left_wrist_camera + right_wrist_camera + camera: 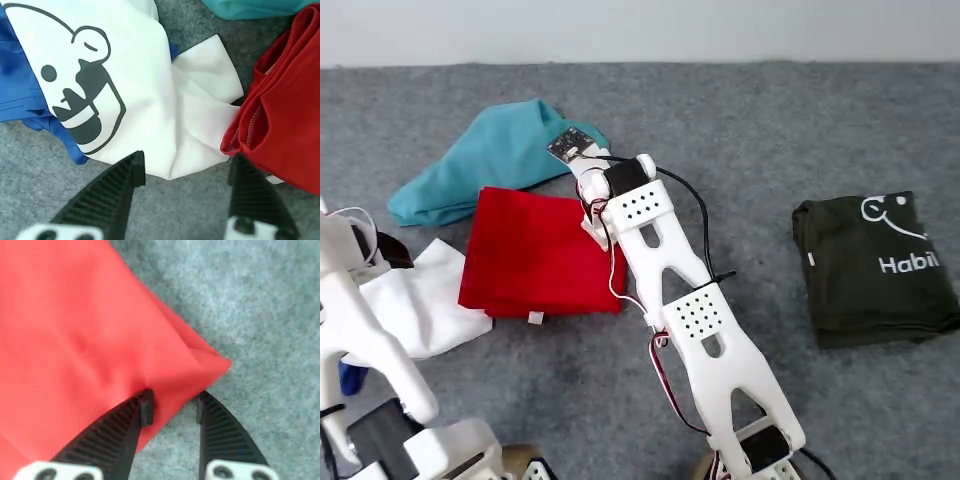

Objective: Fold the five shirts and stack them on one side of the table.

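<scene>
Grey felt covers the table, with a pale wall behind it. Left of centre in the high view lies a red shirt, folded into a rough rectangle that is slightly longer left to right. A teal shirt sits bunched just above it. A white shirt touches its lower left edge and partly covers a blue shirt. A dark green shirt lies folded well apart at the right.

The right gripper is at the red shirt's upper right corner. Its jaws are partly open and straddle the cloth edge just beside the corner point, not yet clamped. The rest of the shirt spreads away to the lower left.

The left gripper hangs wide open and empty over the white shirt's near edge. The right arm seems the nearer one for lifting the red corner.
</scene>
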